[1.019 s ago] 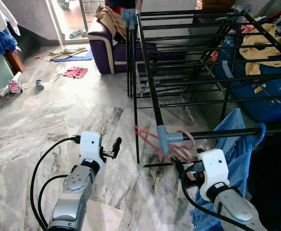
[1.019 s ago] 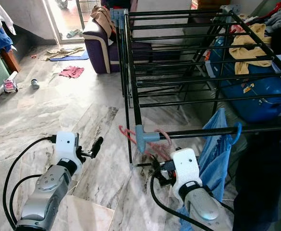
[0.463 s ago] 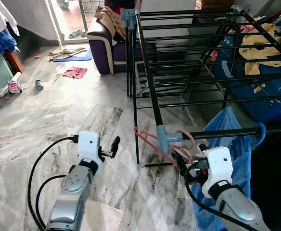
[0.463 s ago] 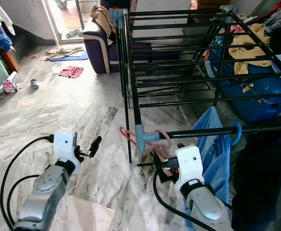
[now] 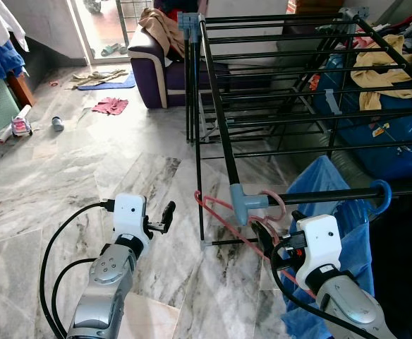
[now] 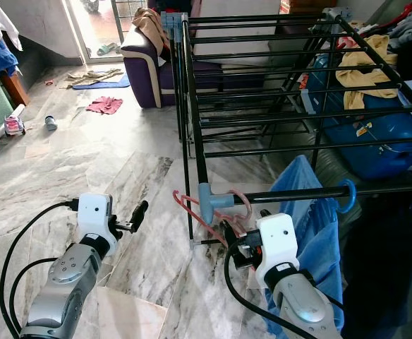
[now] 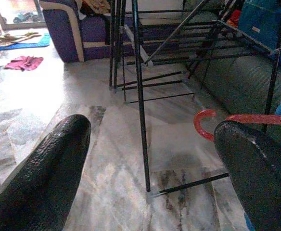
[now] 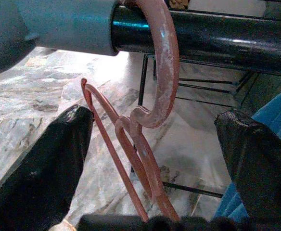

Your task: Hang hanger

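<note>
One pink hanger [image 5: 223, 215] hooks over one black drying rack [image 5: 220, 127]. One blue garment [image 5: 340, 212] hangs there. Two tools: left tool [image 5: 168, 214], right tool [image 5: 266, 236]. One purple sofa [image 5: 153, 67]; perhaps three cloths [image 5: 110, 106] on the floor [image 5: 65, 176].

Pink hanger [image 8: 150, 120], black rack rail [image 8: 217, 38], blue cloth [image 5: 333, 191], grey-veined marble floor [image 5: 86, 169].

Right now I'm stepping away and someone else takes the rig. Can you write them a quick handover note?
Right gripper: open, fingers either side of the pink hanger, just below the rail.
Left gripper: open, holding nothing, out over the floor.
Hanger's hook is over the drying rack's front rail, beside the blue corner joint; a blue cloth hangs on the same rail.
Done: hanger hung.
Left: draw the right gripper back without snagging the hanger.
</note>
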{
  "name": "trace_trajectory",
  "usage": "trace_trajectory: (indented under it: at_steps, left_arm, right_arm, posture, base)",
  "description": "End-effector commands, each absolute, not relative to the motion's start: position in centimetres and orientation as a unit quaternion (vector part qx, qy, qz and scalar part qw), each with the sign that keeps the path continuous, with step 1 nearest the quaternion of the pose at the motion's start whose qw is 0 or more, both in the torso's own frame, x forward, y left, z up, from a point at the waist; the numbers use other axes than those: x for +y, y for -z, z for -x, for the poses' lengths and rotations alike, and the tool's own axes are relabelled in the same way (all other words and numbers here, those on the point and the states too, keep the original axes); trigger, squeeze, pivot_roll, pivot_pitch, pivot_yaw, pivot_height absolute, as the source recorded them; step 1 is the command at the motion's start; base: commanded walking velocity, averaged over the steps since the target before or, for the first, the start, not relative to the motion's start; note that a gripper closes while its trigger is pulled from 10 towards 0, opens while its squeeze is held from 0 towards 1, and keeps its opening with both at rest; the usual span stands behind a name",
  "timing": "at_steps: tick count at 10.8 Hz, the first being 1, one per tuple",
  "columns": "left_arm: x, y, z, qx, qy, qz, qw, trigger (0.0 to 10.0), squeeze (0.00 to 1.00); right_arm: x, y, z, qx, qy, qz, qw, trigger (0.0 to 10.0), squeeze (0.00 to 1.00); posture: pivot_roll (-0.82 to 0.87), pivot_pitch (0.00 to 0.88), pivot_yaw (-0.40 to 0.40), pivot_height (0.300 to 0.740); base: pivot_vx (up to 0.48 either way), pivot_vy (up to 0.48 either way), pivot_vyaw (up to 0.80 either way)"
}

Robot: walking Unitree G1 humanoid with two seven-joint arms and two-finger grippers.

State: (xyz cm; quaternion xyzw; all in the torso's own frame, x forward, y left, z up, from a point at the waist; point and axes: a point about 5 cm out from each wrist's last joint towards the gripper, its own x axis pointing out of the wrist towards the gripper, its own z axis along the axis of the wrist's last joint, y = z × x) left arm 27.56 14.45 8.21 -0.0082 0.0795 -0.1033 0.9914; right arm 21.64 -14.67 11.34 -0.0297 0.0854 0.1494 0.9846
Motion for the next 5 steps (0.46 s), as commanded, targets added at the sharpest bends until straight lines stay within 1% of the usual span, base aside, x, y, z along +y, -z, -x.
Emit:
trace_trajectory:
  at_steps: [1,2,5]
  left_arm:
    - [14.61,-8.42,-27.60,0.078,0.100,0.005,0.992,10.0,0.00]
    - [14.57,-8.41,-27.66,0.078,0.100,0.005,0.992,10.0,0.00]
    - [14.53,-8.42,-27.69,0.078,0.099,0.006,0.992,10.0,0.00]
  right_arm:
    - [-14.58,-11.46,-21.70,0.080,-0.152,0.028,0.985,10.0,1.00]
    - [-14.53,-11.39,-21.72,0.080,-0.152,0.028,0.985,10.0,1.00]
    - [-14.51,-11.37,-21.84,0.080,-0.153,0.028,0.985,10.0,1.00]
  posture:
    - [-0.07,0.026,0.012,0.740]
    - [-0.07,0.022,0.015,0.740]
    - [-0.07,0.021,0.015,0.740]
  base:
    - [0.000,0.000,0.00]
    - [0.000,0.000,0.00]
    - [-0.260,0.000,0.00]
